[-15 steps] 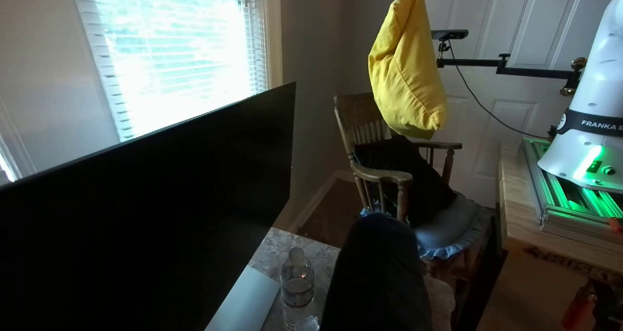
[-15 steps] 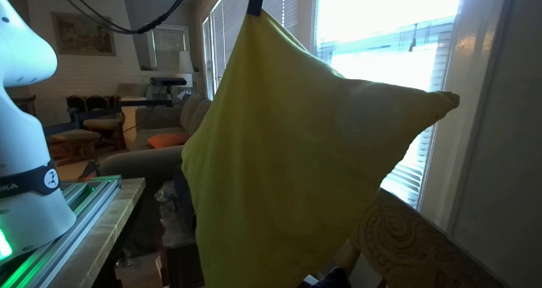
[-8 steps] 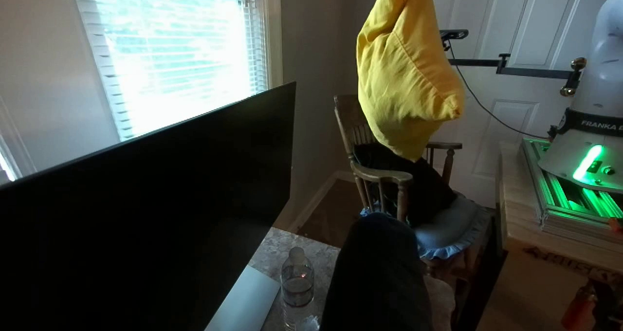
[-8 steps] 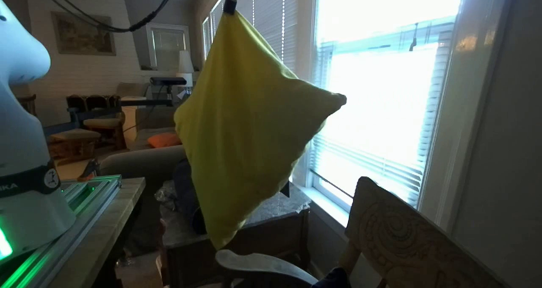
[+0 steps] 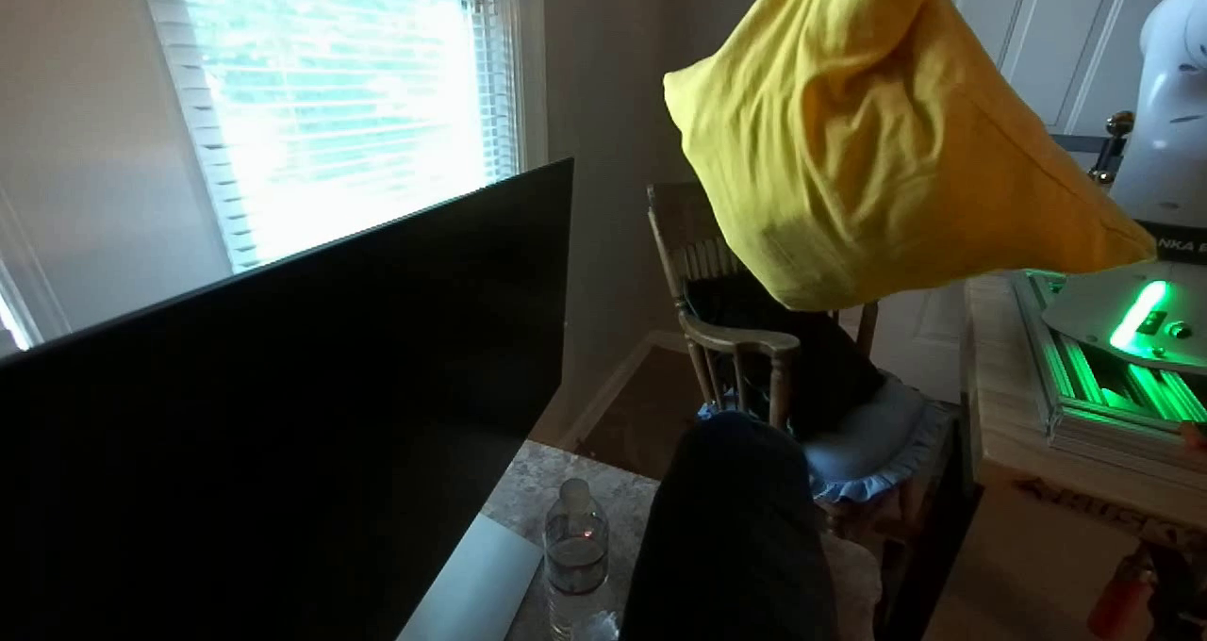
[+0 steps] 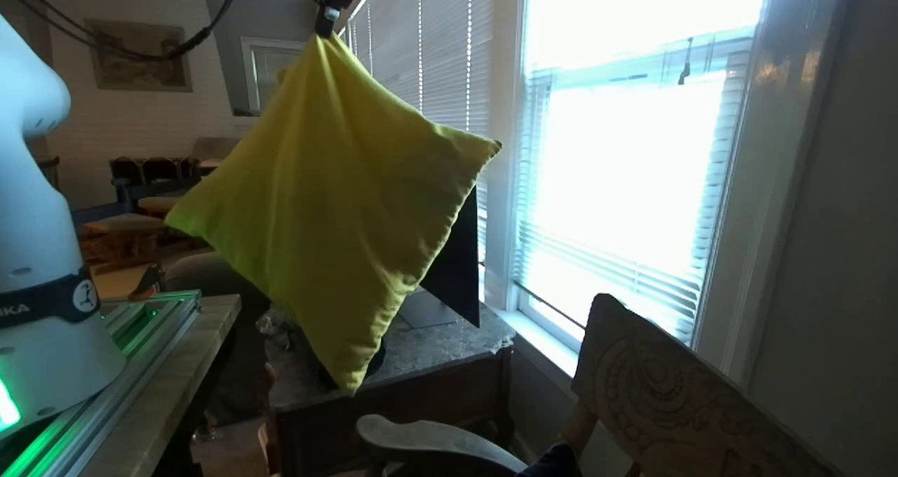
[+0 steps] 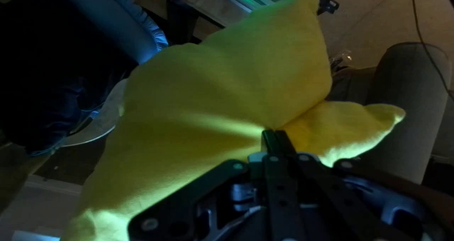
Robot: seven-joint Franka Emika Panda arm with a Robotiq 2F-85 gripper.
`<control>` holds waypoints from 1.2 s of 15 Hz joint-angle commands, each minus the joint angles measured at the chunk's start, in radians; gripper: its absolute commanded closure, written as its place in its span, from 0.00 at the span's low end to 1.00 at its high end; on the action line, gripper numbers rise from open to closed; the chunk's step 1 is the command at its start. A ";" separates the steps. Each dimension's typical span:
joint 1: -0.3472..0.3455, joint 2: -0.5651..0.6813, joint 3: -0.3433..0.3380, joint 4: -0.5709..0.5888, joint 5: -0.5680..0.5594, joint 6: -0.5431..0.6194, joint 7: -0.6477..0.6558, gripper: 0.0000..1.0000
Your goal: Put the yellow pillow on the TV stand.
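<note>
The yellow pillow hangs in the air in both exterior views. My gripper is shut on its top corner and is above the frame in an exterior view. The wrist view shows the fingertips pressed together with pillow fabric bunched at them. The TV stand has a pale grey top, also visible at the bottom of an exterior view. The pillow's lowest corner overlaps the stand's front edge in the picture; I cannot tell its height above it. The pillow hides part of the stand.
A large black TV, a bottle, a silver flat item and a dark cloth-like thing are on the stand. A wooden chair holds dark clothes. The brown table carries the arm's base.
The gripper has carried the pillow away from the chair toward the stand. The pillow has swung and turned, showing its broad face and looking larger in an exterior view.
</note>
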 commanded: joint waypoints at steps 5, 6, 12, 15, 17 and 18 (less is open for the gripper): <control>0.114 -0.210 0.066 -0.258 0.205 0.158 -0.024 1.00; 0.128 -0.218 0.073 -0.270 0.229 0.169 -0.023 1.00; 0.178 -0.234 0.096 -0.295 0.334 0.274 -0.033 1.00; 0.176 -0.193 0.105 -0.276 0.299 0.270 -0.014 0.99; 0.177 -0.193 0.105 -0.276 0.300 0.277 -0.016 0.99; 0.177 -0.193 0.105 -0.276 0.300 0.277 -0.016 0.99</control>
